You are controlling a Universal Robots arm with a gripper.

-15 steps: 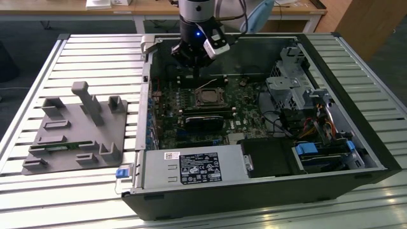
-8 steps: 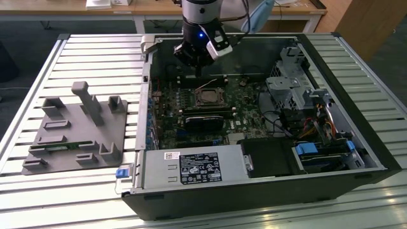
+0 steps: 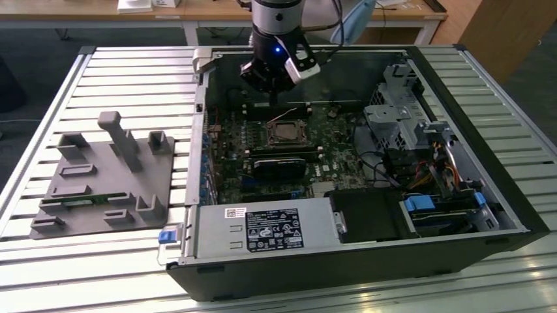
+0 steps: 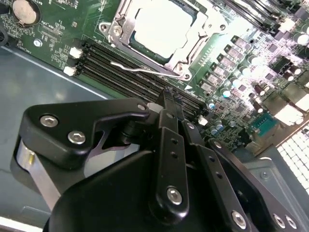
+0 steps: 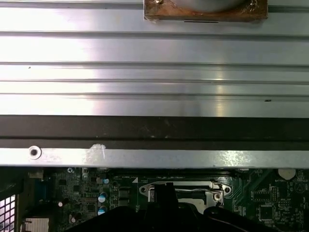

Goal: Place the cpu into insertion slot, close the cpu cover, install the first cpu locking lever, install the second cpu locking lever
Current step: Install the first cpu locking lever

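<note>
A slatted metal desk is being used as the support. An open computer case is being carried on it, directly beneath the gripper. A grey fixture plate is being carried well apart from the gripper, towards the exterior view's left.

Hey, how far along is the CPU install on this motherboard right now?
Looks done: the dull grey square cpu sits in the silver-rimmed insertion slot, with the thin silvery frame-shaped cpu cover down around it. In hand: the black gripper, shut and empty, hovers near the slot. Left: the levers; one thin wire locking lever sticks up at an angle from the slot, not latched.
</note>
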